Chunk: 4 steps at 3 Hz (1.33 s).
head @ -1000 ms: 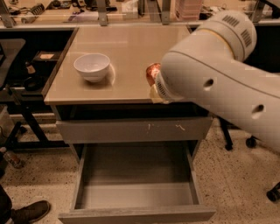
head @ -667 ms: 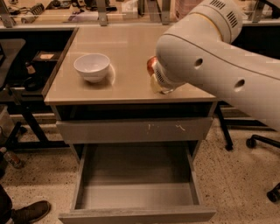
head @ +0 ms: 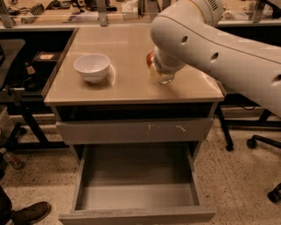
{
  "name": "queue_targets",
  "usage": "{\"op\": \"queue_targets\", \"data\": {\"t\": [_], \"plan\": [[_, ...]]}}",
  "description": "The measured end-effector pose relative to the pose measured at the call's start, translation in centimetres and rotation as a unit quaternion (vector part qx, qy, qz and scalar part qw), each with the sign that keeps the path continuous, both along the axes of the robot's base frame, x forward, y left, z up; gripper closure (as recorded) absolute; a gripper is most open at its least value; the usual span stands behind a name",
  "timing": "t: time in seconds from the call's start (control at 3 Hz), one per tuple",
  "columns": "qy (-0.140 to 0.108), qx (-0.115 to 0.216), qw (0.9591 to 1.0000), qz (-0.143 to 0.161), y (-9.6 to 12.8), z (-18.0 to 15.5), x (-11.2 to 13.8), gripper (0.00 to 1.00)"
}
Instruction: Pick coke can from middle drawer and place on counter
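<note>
The coke can [head: 150, 59] shows only as a red sliver at the left edge of my white arm, over the right half of the tan counter [head: 127, 44]. My gripper [head: 160, 76] is shut on the can, just above or on the counter top; the arm hides most of both. One pale fingertip [head: 163, 80] shows below the wrist. The middle drawer [head: 131, 216] is pulled out below, and its grey tray holds nothing.
A white bowl [head: 92, 67] stands on the left of the counter. A shut grey drawer front with white scratches [head: 136, 130] sits above the open drawer. A cluttered bench [head: 66, 13] runs behind. Office chair wheels [head: 252, 143] are on the right, a shoe [head: 28, 213] at the bottom left.
My arm has swung left and further back over the counter, carrying the coke can with it. The bowl and the open drawer have not moved.
</note>
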<state>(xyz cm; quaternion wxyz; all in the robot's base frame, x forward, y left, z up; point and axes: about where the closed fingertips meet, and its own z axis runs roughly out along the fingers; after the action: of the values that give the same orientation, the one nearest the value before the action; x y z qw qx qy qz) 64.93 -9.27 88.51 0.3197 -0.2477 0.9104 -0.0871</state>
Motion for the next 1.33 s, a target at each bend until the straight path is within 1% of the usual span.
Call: {"op": "queue_targets", "data": {"t": [0.33,0.67,1.0,1.33], "plan": [[0.011,-0.001,0.9999,0.009,0.9,-0.9,2.7,1.00],[0.024,0.002,0.9996,0.016,1.8,-2.2,4.7,1.00],[0.034,0.004,0.9992,0.019,2.1,-3.3,5.8,1.00],[0.034,0.005,0.9992,0.019,2.1,-3.4,5.8,0.81]]}}
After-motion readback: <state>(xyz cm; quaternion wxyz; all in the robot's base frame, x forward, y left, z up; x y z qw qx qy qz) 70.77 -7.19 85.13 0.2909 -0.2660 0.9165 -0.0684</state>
